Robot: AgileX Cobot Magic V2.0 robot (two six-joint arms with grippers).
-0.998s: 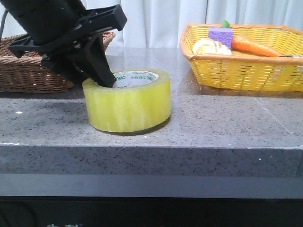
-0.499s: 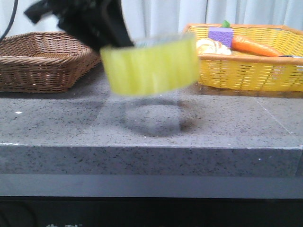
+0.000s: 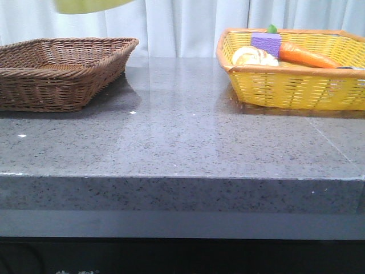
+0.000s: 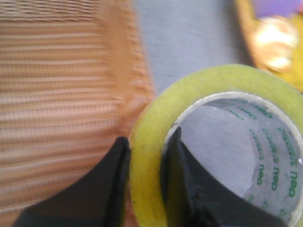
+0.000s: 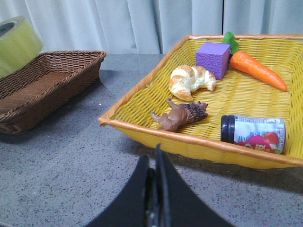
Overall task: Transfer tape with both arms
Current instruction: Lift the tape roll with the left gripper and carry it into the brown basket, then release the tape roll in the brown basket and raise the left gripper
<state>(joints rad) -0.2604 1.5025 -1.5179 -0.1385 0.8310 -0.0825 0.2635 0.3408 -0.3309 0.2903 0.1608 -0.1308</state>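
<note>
Lifted clear of the counter (image 3: 182,142) since 1 second ago, the tape (image 4: 222,142) now hangs high in the air, only its lower rim showing at the top edge of the front view (image 3: 91,4), above the brown wicker basket's inner end. From the left wrist camera, the left gripper (image 4: 146,179) is clamped on the roll's wall, 1 black finger inside the white core with its green lettering and 1 outside against the yellow-green tape. Below the roll (blurred in this view) lie the brown basket (image 4: 57,94) and a strip of grey counter.

Over on the other side, the right gripper (image 5: 155,189) has its 2 fingers pressed together with nothing between them, high above the counter, just short of the yellow basket (image 5: 142,127). That basket sits at the counter's back right and holds a croissant (image 5: 189,81), a purple block (image 5: 213,59), a carrot (image 5: 255,70), a brown toy animal (image 5: 180,114) and a small jar lying on its side (image 5: 253,133).
</note>
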